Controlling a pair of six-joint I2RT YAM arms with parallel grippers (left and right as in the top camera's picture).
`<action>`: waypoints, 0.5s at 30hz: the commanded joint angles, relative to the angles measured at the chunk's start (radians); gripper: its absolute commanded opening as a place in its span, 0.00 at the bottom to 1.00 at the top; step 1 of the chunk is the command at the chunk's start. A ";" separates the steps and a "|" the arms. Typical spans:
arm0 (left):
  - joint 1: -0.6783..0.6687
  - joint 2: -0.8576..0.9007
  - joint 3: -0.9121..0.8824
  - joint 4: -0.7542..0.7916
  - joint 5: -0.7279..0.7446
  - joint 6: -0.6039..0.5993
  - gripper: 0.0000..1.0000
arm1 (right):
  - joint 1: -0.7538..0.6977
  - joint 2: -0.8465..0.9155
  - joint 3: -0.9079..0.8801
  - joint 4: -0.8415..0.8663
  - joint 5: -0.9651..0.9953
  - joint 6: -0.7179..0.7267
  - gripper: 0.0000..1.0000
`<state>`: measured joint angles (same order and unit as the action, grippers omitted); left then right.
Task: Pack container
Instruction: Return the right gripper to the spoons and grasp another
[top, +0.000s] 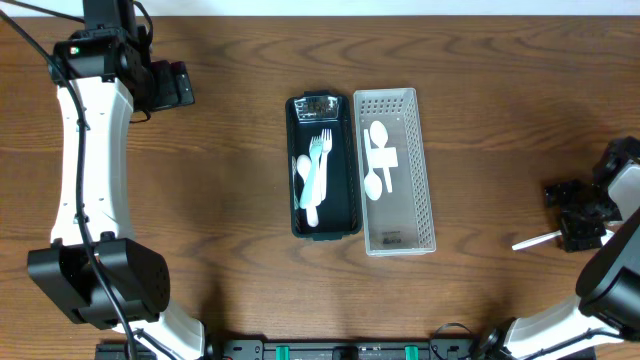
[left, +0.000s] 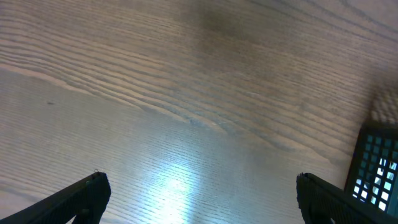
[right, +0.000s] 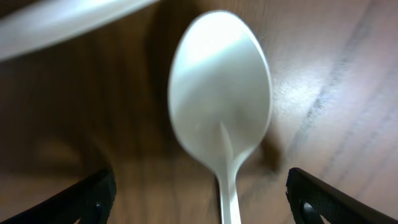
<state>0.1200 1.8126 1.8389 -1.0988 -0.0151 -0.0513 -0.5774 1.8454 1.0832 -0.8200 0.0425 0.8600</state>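
Note:
A dark green container (top: 352, 170) stands mid-table and holds a pale teal fork (top: 321, 165) and a white spoon (top: 306, 185). Beside it on the right, a light grey perforated bin (top: 425, 170) holds two white spoons (top: 379, 140). My right gripper (top: 578, 228) is open at the right edge, low over a white spoon (top: 535, 240) lying on the table. In the right wrist view that spoon (right: 221, 106) fills the space between the open fingers (right: 200, 190), handle toward me. My left gripper (top: 180, 85) is open and empty at the far left, seen over bare wood (left: 199, 193).
The wooden table (top: 220, 200) carries all of this. A blurred white piece (right: 56, 25) crosses the top left of the right wrist view. A corner of the dark green container (left: 376, 171) shows at the right of the left wrist view.

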 joint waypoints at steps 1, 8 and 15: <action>0.003 0.013 -0.003 -0.004 -0.013 0.006 0.98 | -0.006 0.026 -0.008 0.008 0.005 -0.013 0.91; 0.003 0.013 -0.003 -0.003 -0.013 0.006 0.98 | -0.006 0.029 -0.008 0.017 0.006 -0.013 0.70; 0.003 0.013 -0.003 -0.003 -0.013 0.006 0.98 | -0.005 0.029 -0.008 0.011 0.005 -0.013 0.40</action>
<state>0.1200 1.8126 1.8389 -1.0992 -0.0151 -0.0513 -0.5777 1.8503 1.0843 -0.8036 0.0330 0.8463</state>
